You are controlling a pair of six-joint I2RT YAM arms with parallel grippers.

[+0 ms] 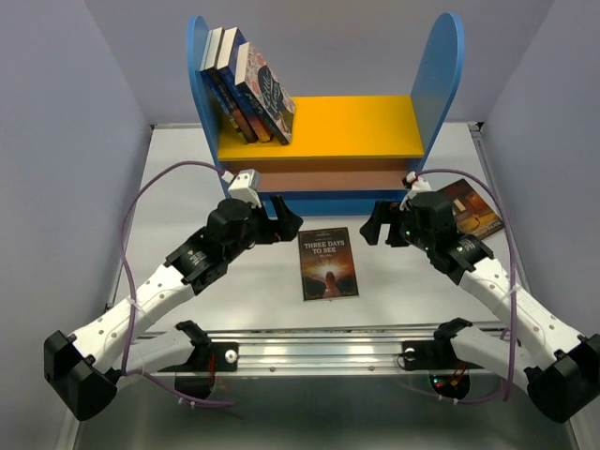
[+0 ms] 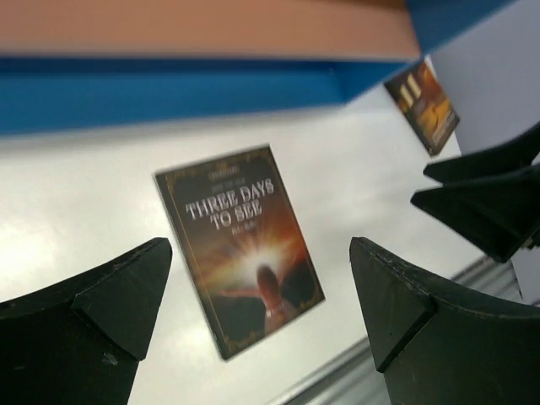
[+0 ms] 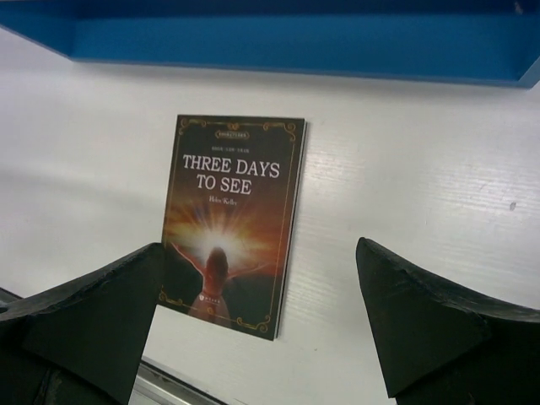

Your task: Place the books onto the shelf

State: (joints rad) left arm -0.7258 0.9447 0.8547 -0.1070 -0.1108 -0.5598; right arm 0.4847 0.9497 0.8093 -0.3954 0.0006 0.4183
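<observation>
Yellow is the top board (image 1: 356,127) of the shelf (image 1: 439,75), and three books (image 1: 248,89) stand on it, leaning against the left blue side panel. Two others lie on the counter (image 1: 394,291). The Three Days to See paperback (image 1: 329,263) is flat and face up just in front of the shelf's blue base, between the two arms. A second paperback (image 1: 476,208) lies near the foot of the right panel, partly hidden by the right arm. The left end effector (image 1: 287,222) and the right end effector (image 1: 375,223) hover either side of the central paperback, both spread wide and grasping nothing.

Trouble is likely to come from the book's thinness. Lying flat, it offers no edge to pinch, so a descending finger may only shove it against the shelf base or toward the metal rail (image 1: 328,352) at the near edge. With both arms aimed at one book, they could also knock together. Pushing a book onto the board could tip the leaning three over.

The cover says "THREE DAYS TO SEE" in pale capitals, and a smaller line under it seems to read "Helen Keller". The tiny banner above the title is illegible, as are the titles on the shelved books and the second paperback.
</observation>
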